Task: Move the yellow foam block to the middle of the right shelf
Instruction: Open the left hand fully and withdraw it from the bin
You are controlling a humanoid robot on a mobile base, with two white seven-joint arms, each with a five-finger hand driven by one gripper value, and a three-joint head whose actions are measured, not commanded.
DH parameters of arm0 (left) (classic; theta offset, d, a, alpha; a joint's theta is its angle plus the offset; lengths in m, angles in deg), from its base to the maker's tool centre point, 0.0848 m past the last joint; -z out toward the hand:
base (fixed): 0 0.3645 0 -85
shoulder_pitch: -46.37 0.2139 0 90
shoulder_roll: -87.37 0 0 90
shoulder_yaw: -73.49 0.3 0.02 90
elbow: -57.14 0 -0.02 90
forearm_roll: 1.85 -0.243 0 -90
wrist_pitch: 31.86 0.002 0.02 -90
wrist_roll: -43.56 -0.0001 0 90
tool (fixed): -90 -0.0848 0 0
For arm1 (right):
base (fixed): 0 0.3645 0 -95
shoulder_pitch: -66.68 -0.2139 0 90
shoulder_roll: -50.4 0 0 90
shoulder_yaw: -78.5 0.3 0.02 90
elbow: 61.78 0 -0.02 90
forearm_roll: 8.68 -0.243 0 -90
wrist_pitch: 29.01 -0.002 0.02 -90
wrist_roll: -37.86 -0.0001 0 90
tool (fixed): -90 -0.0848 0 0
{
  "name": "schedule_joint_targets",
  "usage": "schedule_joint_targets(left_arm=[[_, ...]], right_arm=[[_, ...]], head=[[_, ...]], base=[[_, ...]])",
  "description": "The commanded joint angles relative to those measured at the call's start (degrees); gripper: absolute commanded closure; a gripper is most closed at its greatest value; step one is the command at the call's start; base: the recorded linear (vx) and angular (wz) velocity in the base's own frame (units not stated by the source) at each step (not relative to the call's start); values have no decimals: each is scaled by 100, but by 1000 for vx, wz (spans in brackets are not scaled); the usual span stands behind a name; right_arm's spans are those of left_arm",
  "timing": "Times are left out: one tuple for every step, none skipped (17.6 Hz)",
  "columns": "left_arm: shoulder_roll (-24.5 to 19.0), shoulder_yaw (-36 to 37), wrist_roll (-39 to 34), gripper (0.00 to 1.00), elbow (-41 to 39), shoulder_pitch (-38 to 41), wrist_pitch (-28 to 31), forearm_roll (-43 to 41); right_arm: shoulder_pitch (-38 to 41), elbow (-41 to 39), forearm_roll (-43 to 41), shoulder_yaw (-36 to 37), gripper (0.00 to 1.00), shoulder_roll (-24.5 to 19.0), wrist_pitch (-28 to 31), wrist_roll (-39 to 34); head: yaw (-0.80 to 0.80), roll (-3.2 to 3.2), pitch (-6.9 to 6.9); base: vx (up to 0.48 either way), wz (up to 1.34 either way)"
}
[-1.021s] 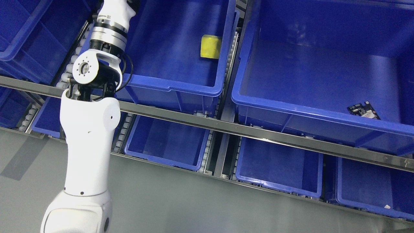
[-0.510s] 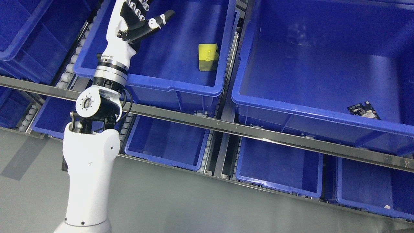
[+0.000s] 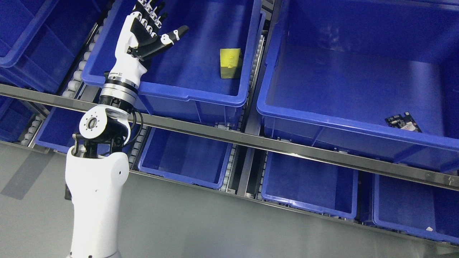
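The shelf rack fills my view, its steel rail (image 3: pixel 251 141) running on a slant from the left edge down to the right, with blue bins above and below it. The biggest is the large blue bin (image 3: pixel 358 122) on the right of the upper level, and in its near right corner lies a small dark circuit board (image 3: pixel 402 122). Left of it, across a strip of white rollers (image 3: pixel 255 53), sits the middle blue bin (image 3: pixel 193 94), and further left the corner of another blue bin (image 3: pixel 25 53) shows. Under the rail I see a row of lower blue bins (image 3: pixel 186 179), one of them at the far right holding a tiny white scrap (image 3: pixel 429 228). My left arm (image 3: pixel 96 186) rises from the bottom left, its white forearm crossing the rail and reaching over the near left rim of the middle bin. My left hand (image 3: pixel 145 34) hovers above that bin's left side, fingers (image 3: pixel 172 35) spread wide and holding nothing, the thumb pointing rightward. The yellow foam block (image 3: pixel 230 63) lies on the floor of the same middle bin, tight against its right wall, well apart from my fingers and off to their right, a little nearer to me than the thumb tip. Nothing touches it but the bin.
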Motion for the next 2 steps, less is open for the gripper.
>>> schedule_joint_targets(left_arm=[[-100,-88,-3,0,-160,39,6,-11],[-100,-88,-3,0,-160,39,6,-11]], right_arm=[[-9,-100,0,0,0,100,4,-3],[-9,-100,0,0,0,100,4,-3]], head=[[0,0,0],[0,0,0]], base=[[0,0],[0,0]])
